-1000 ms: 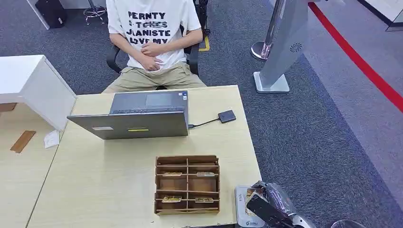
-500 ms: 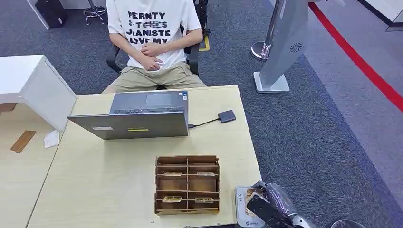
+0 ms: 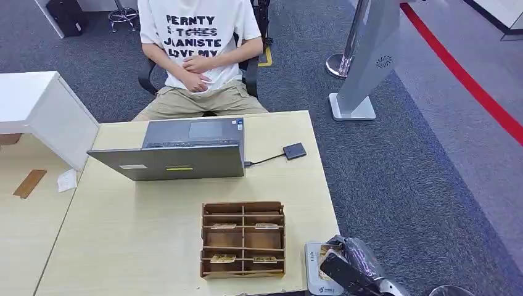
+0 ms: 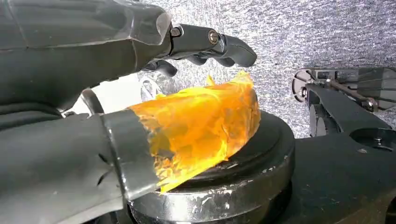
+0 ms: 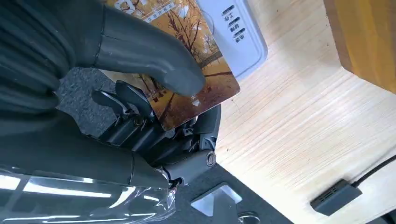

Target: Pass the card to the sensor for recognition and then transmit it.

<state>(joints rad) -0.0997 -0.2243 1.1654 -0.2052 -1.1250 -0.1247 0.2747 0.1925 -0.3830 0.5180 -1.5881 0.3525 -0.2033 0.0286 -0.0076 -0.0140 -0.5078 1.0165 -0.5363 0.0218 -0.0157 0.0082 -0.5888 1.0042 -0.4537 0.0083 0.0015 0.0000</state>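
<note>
A: Nearest, at five o'clock in the head view?

B: The right hand (image 3: pixel 348 268), at the table's (image 3: pixel 123 234) near right corner. Pinching the card (image 5: pixel 187 70) between thumb above and dark fingers below.

A: And the card itself?

B: Autumn trees printed on it, held flat, one end overlapping the white sensor (image 5: pixel 233 32). Touching the sensor or just above it: cannot tell.

A: The left hand (image 4: pixel 116 60)?

B: Seen in the left wrist view, holding nothing, fingers stretched out and well apart from the thumb. Orange film wrapped round that thumb. Grey carpet beyond.

A: Next out, at six o'clock?

B: A brown wooden organiser (image 3: pixel 243 239), just beside the sensor, at its nine o'clock. Split into small compartments, with spare cards (image 3: pixel 223 226) lying in four of them.

A: Towards the middle?

B: A grey laptop (image 3: pixel 179 151), lid back facing the robot. At its three o'clock a small black adapter (image 3: pixel 295 151), joined to it by a thin cable.

A: Farther still?

B: At twelve o'clock a person (image 3: pixel 197 49) seated behind the table in a white printed shirt, hands folded at the waist. At one o'clock a white stand (image 3: pixel 364 61) on the carpet, and at two o'clock a red floor line (image 3: pixel 469 80). At nine o'clock a white box (image 3: pixel 43 111)
</note>
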